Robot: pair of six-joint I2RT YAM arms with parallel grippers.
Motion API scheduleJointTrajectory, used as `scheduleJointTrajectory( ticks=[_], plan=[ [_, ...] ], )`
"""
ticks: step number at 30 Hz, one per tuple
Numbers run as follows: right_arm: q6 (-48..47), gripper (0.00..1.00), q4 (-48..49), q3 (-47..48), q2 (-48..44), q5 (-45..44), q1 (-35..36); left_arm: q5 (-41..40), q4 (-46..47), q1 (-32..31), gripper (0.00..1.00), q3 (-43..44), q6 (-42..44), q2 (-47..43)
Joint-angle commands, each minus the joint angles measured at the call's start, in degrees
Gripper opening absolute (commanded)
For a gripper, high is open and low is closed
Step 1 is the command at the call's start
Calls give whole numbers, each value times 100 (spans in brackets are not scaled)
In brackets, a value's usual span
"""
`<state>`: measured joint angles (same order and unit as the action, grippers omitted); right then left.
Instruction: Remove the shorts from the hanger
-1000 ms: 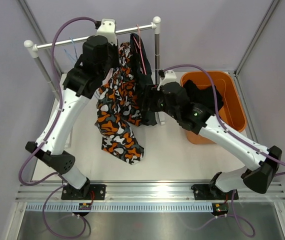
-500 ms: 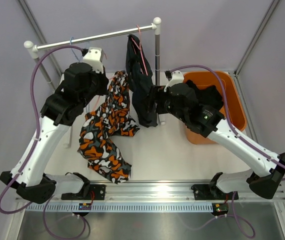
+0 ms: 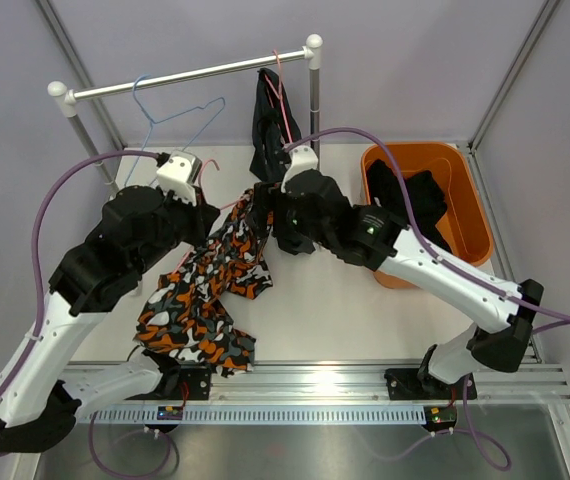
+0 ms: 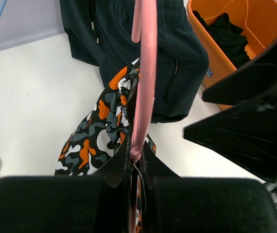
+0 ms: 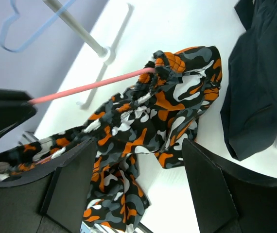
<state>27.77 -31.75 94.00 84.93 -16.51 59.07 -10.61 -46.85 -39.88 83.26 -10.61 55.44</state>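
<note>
- The camouflage shorts [image 3: 215, 290] hang in the air over the white table [image 3: 335, 310], a little left of centre. Their long axis runs from 1 o'clock to 7 o'clock, with the bunched waistband at the 1 o'clock end.
- One end of a pink hanger [image 4: 143, 73] is tucked into that waistband.
- The left gripper [image 4: 136, 155] is clamped tight on the pink hanger. Its arm rises from 7 o'clock, elbow bent, and reaches toward 1 o'clock.
- The right gripper [image 5: 138, 143] hovers over the waistband with its fingers spread wide, holding nothing. Its arm stretches from 5 o'clock toward 11 o'clock.
- The black shorts [image 3: 265, 125] hang from the rail [image 3: 185, 78] at 12 o'clock.
- A second black pair [image 3: 420, 200] lies in the orange bin [image 3: 470, 215] at 2 o'clock.
- A bare blue hanger [image 3: 170, 115] hangs on the rail at 11 o'clock.
- Pale lilac walls [image 3: 415, 70] enclose the table.
</note>
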Motion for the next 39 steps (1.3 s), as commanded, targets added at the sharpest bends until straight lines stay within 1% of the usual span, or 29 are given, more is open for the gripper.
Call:
scheduleJointTrajectory(
  ticks=[1,4,11,15,16,19,22,23,25,26,29,30,31,35,39],
  plan=[
    [106,79,-322,496,392,-396,149,208,247,-46,0,-196,-108,-244],
    [176,77,-350,681,656,-441,166,349,238,-73,0,-249,-143,-358],
    [282,74,-402,936,1069,-607,158,376,238,-82,0,-425,-178,-560],
    [343,68,-429,910,1167,-730,158,393,220,-82,0,-399,-196,-648],
    [343,65,-403,893,1175,-731,158,384,211,-82,0,-399,-196,-666],
    [352,61,-411,857,1167,-801,158,437,141,-82,0,-346,-187,-701],
    [343,51,-507,857,1140,-994,166,463,63,-82,0,-293,-178,-754],
    [334,43,-525,857,1123,-1125,158,446,45,-82,0,-284,-161,-763],
    [326,34,-595,840,1061,-1292,158,428,-87,-90,0,-241,-134,-780],
    [291,23,-613,831,1035,-1458,158,428,-114,-82,0,-232,-125,-798],
    [238,9,-684,840,973,-1592,35,446,-140,-82,0,-284,-134,-929],
    [238,1,-684,822,947,-1574,-9,429,-175,-82,0,-284,-143,-982],
    [229,0,-675,805,938,-1557,-53,420,-193,-82,0,-284,-152,-1009],
    [238,0,-692,734,929,-1556,-246,446,-272,-82,0,-249,-143,-1132],
    [255,0,-693,629,920,-1496,-510,656,-272,-82,0,-223,-82,-1316]
  ],
)
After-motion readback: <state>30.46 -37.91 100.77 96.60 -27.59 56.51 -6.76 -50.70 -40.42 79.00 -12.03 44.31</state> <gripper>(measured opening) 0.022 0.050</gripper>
